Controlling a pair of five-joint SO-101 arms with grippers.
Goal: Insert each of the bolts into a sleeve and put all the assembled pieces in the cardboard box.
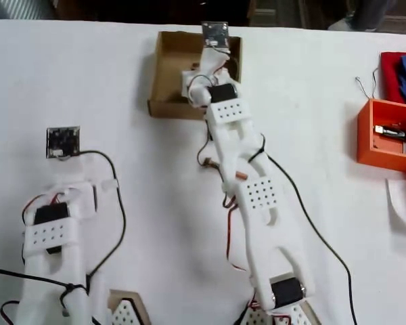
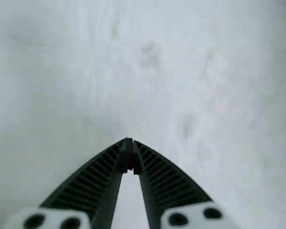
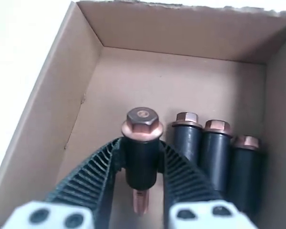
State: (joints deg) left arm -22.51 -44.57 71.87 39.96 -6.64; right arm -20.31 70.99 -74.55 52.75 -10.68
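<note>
The right arm stretches across the table, its wrist over the cardboard box (image 1: pixel 168 68). My right gripper (image 3: pixel 139 164) is shut on an assembled piece (image 3: pixel 141 152), a copper hex-head bolt through a black sleeve, held just above the box floor (image 3: pixel 119 90). Three more assembled pieces (image 3: pixel 214 148) lie side by side in the box next to it. My left gripper (image 2: pixel 128 155) is shut on nothing over bare white table; that arm (image 1: pixel 51 230) sits at the near left.
An orange tray (image 1: pixel 386 139) stands at the right edge with red and blue cloth (image 1: pixel 399 74) behind it. A small copper-coloured part (image 1: pixel 206 162) lies beside the right arm. Black cables (image 1: pixel 118 203) trail over the table near both arms.
</note>
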